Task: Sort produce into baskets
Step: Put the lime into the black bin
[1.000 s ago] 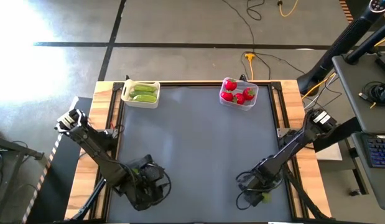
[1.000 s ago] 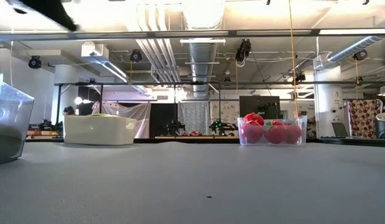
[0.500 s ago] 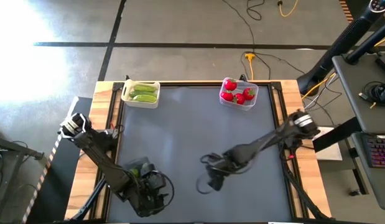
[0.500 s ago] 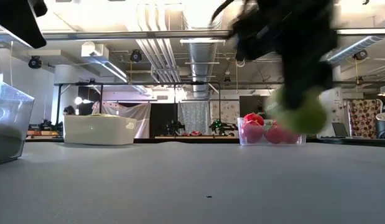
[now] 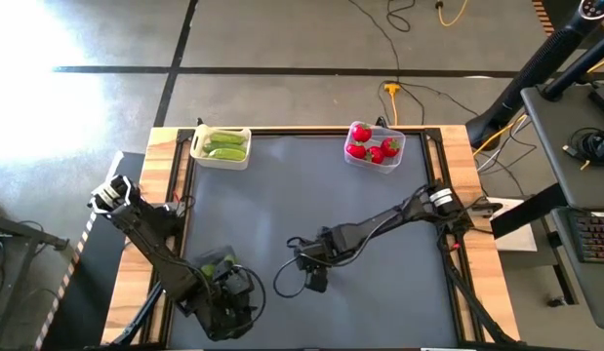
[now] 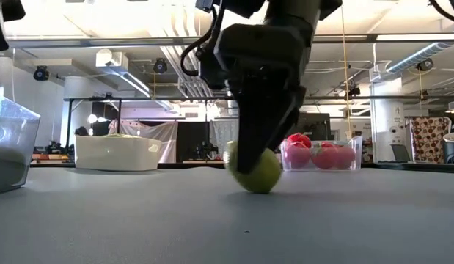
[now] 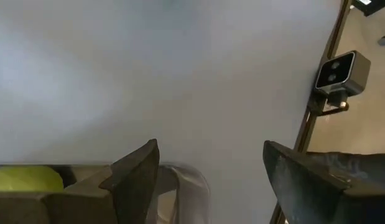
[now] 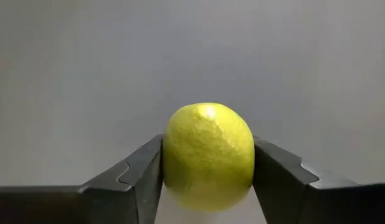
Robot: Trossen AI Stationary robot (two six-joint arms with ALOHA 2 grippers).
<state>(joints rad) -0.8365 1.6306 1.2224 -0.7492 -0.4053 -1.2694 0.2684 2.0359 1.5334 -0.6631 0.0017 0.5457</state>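
Observation:
My right gripper (image 5: 316, 281) is over the middle of the table, toward its near edge, holding a round lime-green fruit (image 8: 208, 155). The fruit also shows in the low view (image 6: 256, 173), low over the table. My left gripper (image 7: 211, 149) is open at the near left, over the dark see-through tub (image 5: 221, 283). Another lime-green fruit (image 5: 212, 268) lies in that tub. The white tub (image 5: 221, 146) at the far left holds green cucumbers. The clear tub (image 5: 376, 146) at the far right holds red strawberries. My right gripper pinches the lime-green fruit by two opposite sides (image 8: 170, 158) between its two fingers. The fingers (image 6: 260, 110) come from above, pointing down. The fruit sits at their free ends, close over the table; whether it touches the table I cannot tell.
Wooden rails (image 5: 456, 166) frame the dark mat. A small camera (image 7: 341, 71) stands at the table's edge near my left gripper. Bare mat (image 5: 292, 205) lies between the tubs and my grippers.
My right gripper has carried the lime-green fruit from the near right corner toward the table's left, to the middle, and has come down close to the table. It still holds the fruit but is starting to open.

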